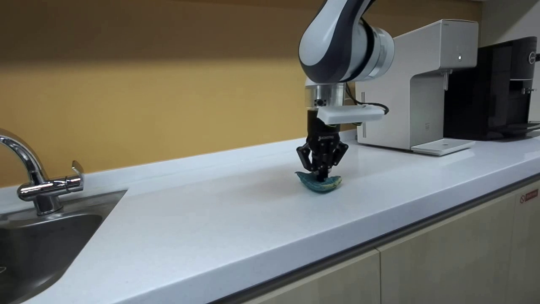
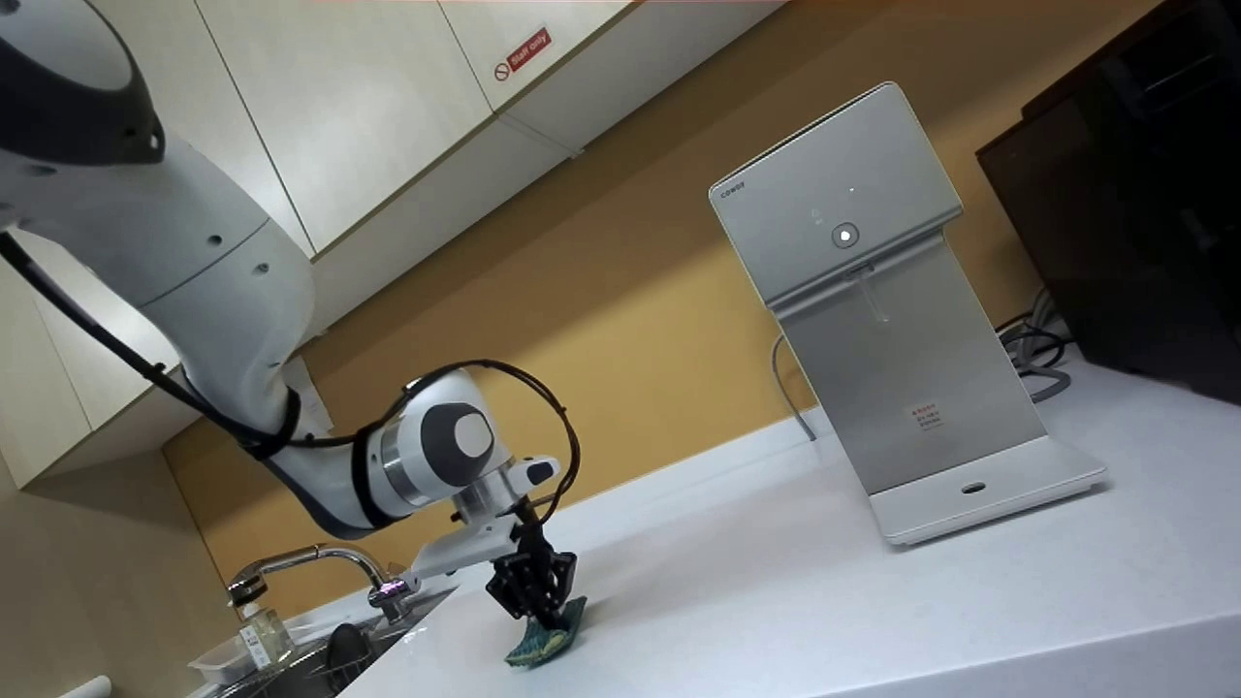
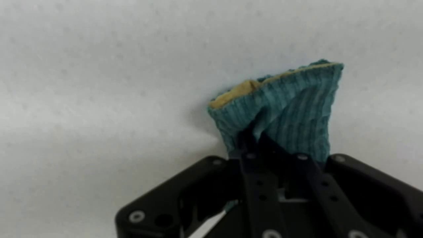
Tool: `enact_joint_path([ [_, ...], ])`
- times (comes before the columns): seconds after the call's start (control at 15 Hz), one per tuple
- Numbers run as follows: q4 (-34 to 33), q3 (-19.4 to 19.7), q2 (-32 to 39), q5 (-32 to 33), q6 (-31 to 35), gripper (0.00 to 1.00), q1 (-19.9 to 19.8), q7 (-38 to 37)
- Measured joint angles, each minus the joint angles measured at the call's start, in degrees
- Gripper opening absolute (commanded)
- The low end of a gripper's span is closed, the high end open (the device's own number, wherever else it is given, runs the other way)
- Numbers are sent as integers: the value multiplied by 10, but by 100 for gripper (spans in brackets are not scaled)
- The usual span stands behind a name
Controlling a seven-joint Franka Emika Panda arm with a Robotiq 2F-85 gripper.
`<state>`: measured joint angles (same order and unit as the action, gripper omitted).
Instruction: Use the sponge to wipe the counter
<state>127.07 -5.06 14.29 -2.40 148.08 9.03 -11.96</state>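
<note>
Presumably the step in hand is the wiping, and we plan it from left to right across an exterior view. On the left is the grey steel sink basin (image 1: 46, 249), with a curved chrome faucet (image 1: 46, 190) at its back; a stroke that way should end short of the basin, lest we snag its edge. Next stretches the long, smooth white counter (image 1: 198, 219), where straight, overlapping passes suit us best, well in from the rounded front edge. Further along, the black two-fingered gripper (image 1: 322, 174) points down and is clenched on the thin teal-blue ribbed sponge (image 1: 319, 187), yellow along one edge. Pinched near its middle, the sponge curls up at both ends, and only its bowed underside seems to meet the counter; how firmly it presses, we cannot tell. So we want light, even downward force, enough to spread that underside without scraping the gripper's tips, and slow travel, since a folded sponge may twist or slip. Farther right, we should turn back before the flat pale drip tray (image 1: 444, 146) of the tall light-grey, box-shaped machine (image 1: 422, 55); the glossy black machine (image 1: 489, 93) sits beyond it.
</note>
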Motion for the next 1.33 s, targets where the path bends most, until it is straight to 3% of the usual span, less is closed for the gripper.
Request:
enact_joint_path([
  [0.4, 116, 29, -77, 25, 45, 2, -9, -53],
  [0.67, 128, 62, -82, 94, 63, 2, -29, -104],
  [1.0, 68, 76, -36, 125, 64, 2, -37, -114],
  [1.33, -39, 68, 38, 124, 49, 2, -7, -113],
])
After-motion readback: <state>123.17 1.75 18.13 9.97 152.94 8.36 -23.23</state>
